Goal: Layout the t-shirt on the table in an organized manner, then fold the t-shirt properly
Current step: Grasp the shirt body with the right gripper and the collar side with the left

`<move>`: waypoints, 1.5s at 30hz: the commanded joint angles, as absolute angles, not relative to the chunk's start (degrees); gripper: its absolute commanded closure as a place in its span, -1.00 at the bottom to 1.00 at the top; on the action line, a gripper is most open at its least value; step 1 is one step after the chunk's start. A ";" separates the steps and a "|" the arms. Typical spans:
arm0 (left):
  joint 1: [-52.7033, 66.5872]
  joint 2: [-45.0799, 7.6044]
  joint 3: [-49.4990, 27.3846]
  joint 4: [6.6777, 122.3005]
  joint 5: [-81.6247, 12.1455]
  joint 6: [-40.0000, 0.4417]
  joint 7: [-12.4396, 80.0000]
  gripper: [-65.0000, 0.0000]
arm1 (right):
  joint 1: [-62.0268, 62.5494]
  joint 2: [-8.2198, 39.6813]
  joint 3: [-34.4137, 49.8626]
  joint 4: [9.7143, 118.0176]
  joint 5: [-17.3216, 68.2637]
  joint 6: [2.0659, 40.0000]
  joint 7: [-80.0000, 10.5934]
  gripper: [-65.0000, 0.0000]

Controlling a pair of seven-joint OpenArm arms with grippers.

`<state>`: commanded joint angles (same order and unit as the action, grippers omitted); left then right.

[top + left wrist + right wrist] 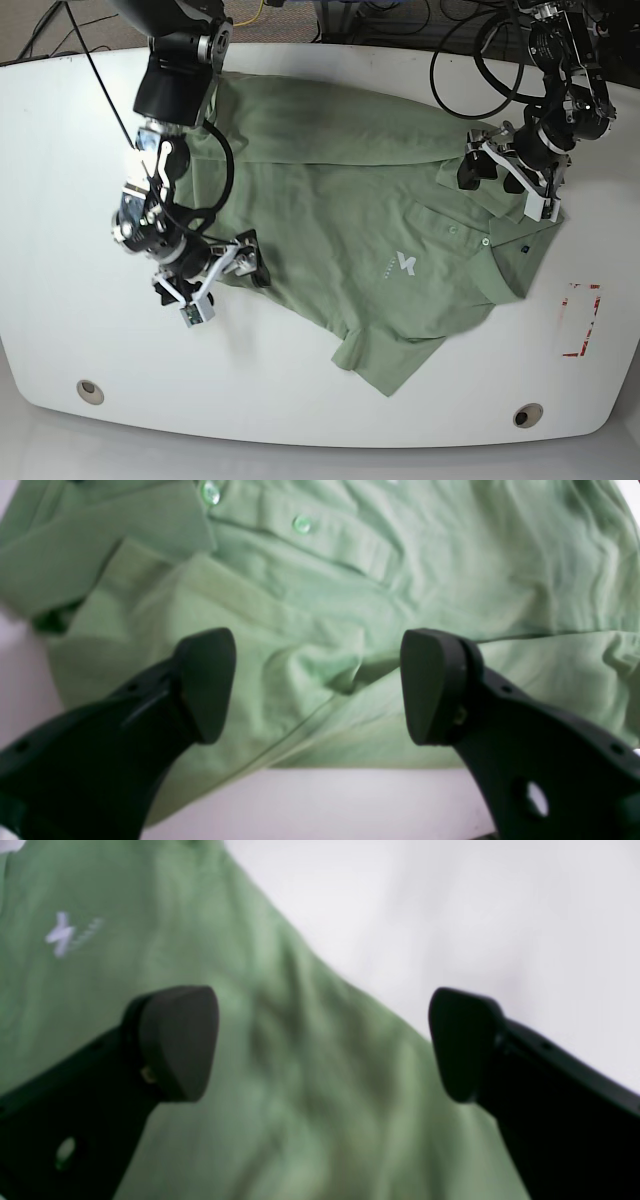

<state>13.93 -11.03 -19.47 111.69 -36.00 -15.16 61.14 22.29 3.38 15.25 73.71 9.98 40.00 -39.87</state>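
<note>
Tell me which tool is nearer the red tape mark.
Left. The left tool hovers open over the t-shirt collar, up-left of the red tape mark. The right tool is open at the shirt's far edge.

Left pincer [318, 686] agape over t-shirt [350, 595]

The t-shirt [340, 210] is soft matt cloth of a fine knit, creased and rumpled in places; its buttons [302, 524] look like glossy translucent plastic; the white chest logo [62, 934] sits flat on the weave. The table [60, 150] is smooth, glossy white, catching soft reflections; a rectangle of red tape [580, 320] lies matt on it. The left gripper [318, 686] and right gripper [324, 1044] have matt black plastic fingers with smooth pads.
</note>
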 joint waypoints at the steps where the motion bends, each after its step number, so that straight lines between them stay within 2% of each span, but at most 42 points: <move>1: 14.02 -11.21 -19.47 111.69 -36.00 -15.16 61.14 -0.49 | 23.87 3.82 13.93 69.67 9.98 40.00 -37.76 -1.00; 5: 16.04 -13.14 -19.47 112.66 -36.09 -15.69 61.14 -0.49 | 28.44 5.58 9.54 57.19 9.98 40.00 -30.64 -1.00; 9: 18.24 -13.23 -19.56 114.07 -36.09 -20.18 61.14 -0.49 | 31.25 6.46 6.55 46.46 9.98 40.00 -24.04 -1.00; 12: 19.65 -13.23 -20.62 114.07 -36.09 -22.55 61.14 -0.49 | 31.96 6.55 4.35 42.51 9.98 40.00 -20.88 -1.00; 17: 20.97 -13.05 -23.78 113.89 -36.09 -24.04 61.14 -0.49 | 31.78 6.11 0.75 41.54 10.24 40.00 -19.82 -1.00; 29: 20.53 -13.32 -23.60 113.54 -35.56 -24.04 61.14 -0.49 | 30.90 1.71 -3.30 41.54 10.07 40.00 -19.82 -1.00; 30: 20.53 -13.32 -23.60 113.54 -35.56 -23.96 61.14 -0.49 | 30.90 1.63 -3.30 41.54 10.07 40.00 -19.74 -0.96; 32: 20.00 -13.32 -23.52 113.36 -35.56 -23.87 61.14 -0.49 | 30.90 1.63 -3.30 41.54 10.07 40.00 -19.65 -0.73; 36: 18.07 -13.32 -22.55 111.16 -33.71 -23.78 61.14 -0.49 | 30.99 1.63 -3.30 41.54 10.07 40.00 -19.47 0.04; 37: 17.71 -13.14 -22.37 110.81 -31.87 -23.78 61.14 -0.49 | 30.99 1.71 -3.21 41.54 10.07 40.00 -19.47 0.32; 41: 17.63 -11.65 -22.29 110.46 -27.47 -23.96 61.14 -0.49 | 30.99 2.86 -3.03 41.54 10.07 40.00 -19.74 1.00; 45: 16.84 -11.03 -19.91 110.29 -24.40 -24.04 61.05 -0.49 | 29.85 5.32 -2.86 43.21 10.68 40.00 -19.74 0.97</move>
